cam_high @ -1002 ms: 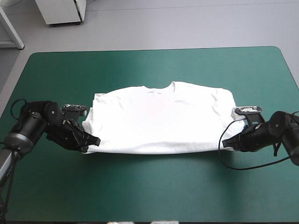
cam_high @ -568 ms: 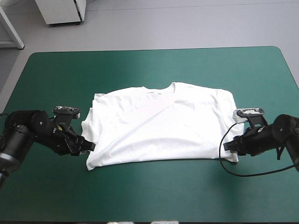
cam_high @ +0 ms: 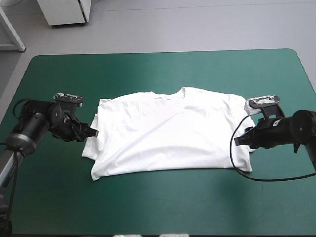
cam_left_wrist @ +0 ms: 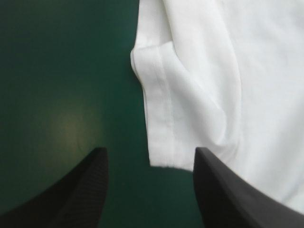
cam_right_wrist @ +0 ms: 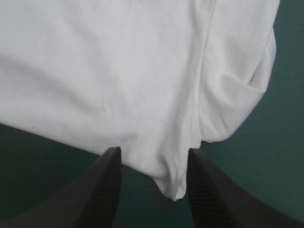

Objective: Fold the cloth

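The T-shirt (cam_high: 170, 131) lies flat in the middle of the table (cam_high: 163, 69). The left gripper (cam_high: 91, 132) is at its left side. The right gripper (cam_high: 239, 140) is at its right side.

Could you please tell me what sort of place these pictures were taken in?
Most likely a robotics test bench: a teal-green covered table, the left gripper and right gripper open at either side, and one white T-shirt lying between them.

L wrist view: T-shirt (cam_left_wrist: 204, 71) runs off-frame ahead of L jaws, one finger (cam_left_wrist: 232, 199) hiding pt of it. R wrist view: also off-frame ahead of R jaws. High view: jaw gaps too small.
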Tool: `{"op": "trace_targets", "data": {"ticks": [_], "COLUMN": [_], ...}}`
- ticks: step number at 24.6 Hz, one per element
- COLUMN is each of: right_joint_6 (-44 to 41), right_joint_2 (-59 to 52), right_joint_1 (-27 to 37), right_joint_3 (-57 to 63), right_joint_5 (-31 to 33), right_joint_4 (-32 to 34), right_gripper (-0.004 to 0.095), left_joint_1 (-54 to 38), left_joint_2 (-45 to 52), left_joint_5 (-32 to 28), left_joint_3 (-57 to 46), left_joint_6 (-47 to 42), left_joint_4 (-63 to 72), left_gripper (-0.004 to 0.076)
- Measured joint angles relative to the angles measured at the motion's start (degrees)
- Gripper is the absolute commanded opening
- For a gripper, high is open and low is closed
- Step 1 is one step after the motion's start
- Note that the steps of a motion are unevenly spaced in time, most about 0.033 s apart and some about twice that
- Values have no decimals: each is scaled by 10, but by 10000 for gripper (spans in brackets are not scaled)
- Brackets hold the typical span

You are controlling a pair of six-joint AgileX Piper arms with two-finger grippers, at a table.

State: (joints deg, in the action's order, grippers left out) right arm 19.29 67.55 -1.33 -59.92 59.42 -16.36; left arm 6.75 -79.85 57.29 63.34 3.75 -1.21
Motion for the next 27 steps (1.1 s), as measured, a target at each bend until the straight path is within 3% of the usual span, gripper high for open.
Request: {"op": "trace_targets", "data": {"ticks": [7, 18, 21, 27], "right_joint_6": [-9, -12, -13, -15], "right_joint_2": [0, 0, 0, 0], "right_joint_1": [-23, -25, -25, -25], "right_joint_3": [0, 0, 0, 0], "right_joint_5": [-2, -5, -5, -5], "right_joint_4": [24, 27, 27, 27], "right_gripper": [424, 418, 415, 414], "left_joint_1": [-26, -26, -26, -26], "left_joint_2": [-124, -196, -203, -210], "left_joint_5": [-58, -60, -58, -58], "left_joint_3": [47, 70, 70, 71], "left_joint_6": [19, 27, 28, 29], "left_joint_4": [12, 26, 34, 47], "left_gripper": [403, 386, 310, 50]}}
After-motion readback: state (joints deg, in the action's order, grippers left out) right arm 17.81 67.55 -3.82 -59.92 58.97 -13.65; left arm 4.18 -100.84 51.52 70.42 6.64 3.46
